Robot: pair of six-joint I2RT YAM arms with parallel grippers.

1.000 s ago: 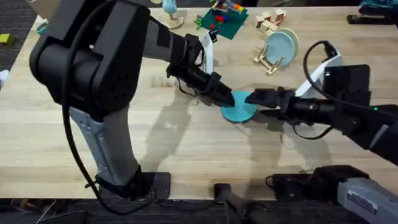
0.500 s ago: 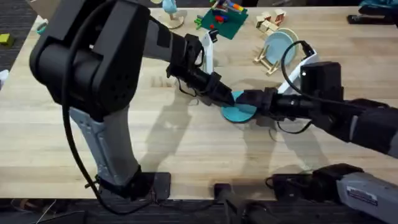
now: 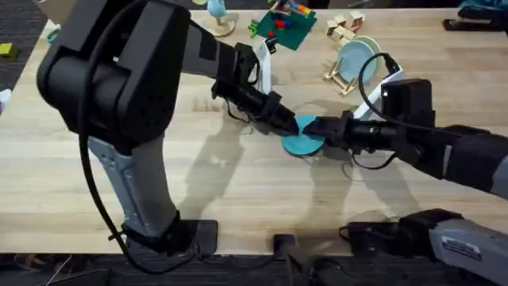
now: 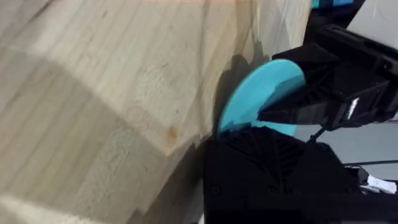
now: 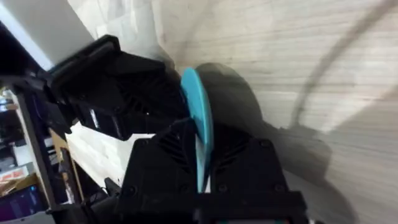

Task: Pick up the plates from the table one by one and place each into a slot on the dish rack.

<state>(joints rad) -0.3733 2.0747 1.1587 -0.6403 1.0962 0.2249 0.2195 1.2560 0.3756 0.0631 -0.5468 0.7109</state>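
Now roughly flat, turquoise plate (image 3: 304,137), somewhat tilted with its lower rim at or just above the bench (image 3: 238,191); cannot tell which. Hangs short of the dish rack (image 3: 343,75), on the rack's near side and a little to its left, not touching it.

Gripped from two sides. Left hand (image 3: 290,125) clenched on the rim farther from the rack, the plate rising out from between its fingers in the left wrist view. Right hand (image 3: 324,127) clamped on the rim nearer the rack, the thin edge running straight down between its fingers in the right wrist view.

Differs from a second ago: back then the right hand stood just beside the plate on the rack's side; since then has slid in over the rim and closed. Reads as a handover, with the carry to the rack passing to the right arm. Next, probably, a release by the left hand.

Already standing in the rack: pale sky-blue plate (image 3: 357,57), upright between the pegs. Leaves the slots beside it for the turquoise one, though which are free is hard to tell.

Between plate and rack, bare bench, so an open path. Beyond the rack, small wooden blocks (image 3: 343,28), and farther left of it a green brick board (image 3: 283,28), both well apart from the route. Tight spot: the two hands nearly touching around the plate, with little slack for the left to back away.
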